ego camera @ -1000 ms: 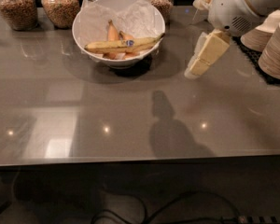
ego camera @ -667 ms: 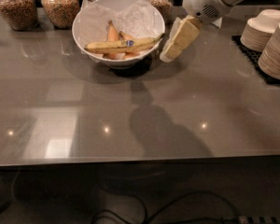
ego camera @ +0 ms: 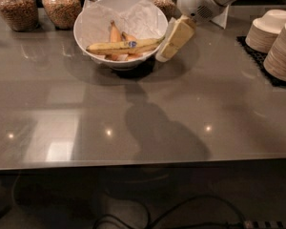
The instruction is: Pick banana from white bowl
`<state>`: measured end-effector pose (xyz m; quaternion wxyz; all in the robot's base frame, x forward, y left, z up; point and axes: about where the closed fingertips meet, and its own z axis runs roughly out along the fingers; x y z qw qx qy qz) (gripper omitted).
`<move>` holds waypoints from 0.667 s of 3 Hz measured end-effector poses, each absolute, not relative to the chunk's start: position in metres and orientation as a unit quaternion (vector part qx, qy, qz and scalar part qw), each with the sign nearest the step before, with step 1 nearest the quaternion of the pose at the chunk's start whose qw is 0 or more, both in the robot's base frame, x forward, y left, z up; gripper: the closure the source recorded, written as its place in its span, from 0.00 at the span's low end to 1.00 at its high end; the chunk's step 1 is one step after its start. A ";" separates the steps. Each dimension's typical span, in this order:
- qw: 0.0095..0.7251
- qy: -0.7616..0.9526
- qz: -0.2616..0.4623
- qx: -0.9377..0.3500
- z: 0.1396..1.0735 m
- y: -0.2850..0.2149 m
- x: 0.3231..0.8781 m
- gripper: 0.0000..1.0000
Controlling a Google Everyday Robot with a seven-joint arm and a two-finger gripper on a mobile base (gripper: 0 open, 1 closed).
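Note:
The banana is long and yellow with brown speckles and a small blue sticker. It lies across the white bowl, which is lined with crumpled white paper, on top of shorter orange-tinted fruits. My gripper hangs from the white arm at the upper right. Its cream fingers point down and left, right beside the bowl's right rim and close to the banana's right end. It holds nothing.
Glass jars of brown grains stand along the back edge behind the bowl. Stacks of small cream bowls sit on a black mat at the right. The grey countertop stretches toward the front edge.
My arm and gripper have moved left from the right side of the counter to the bowl's right rim. The banana and bowl have not moved.

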<state>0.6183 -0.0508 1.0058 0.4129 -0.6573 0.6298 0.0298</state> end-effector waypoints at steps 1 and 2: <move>0.421 0.604 0.032 -0.676 1.000 -0.025 0.640 0.00; 0.410 0.584 0.035 -0.699 0.987 0.004 0.672 0.17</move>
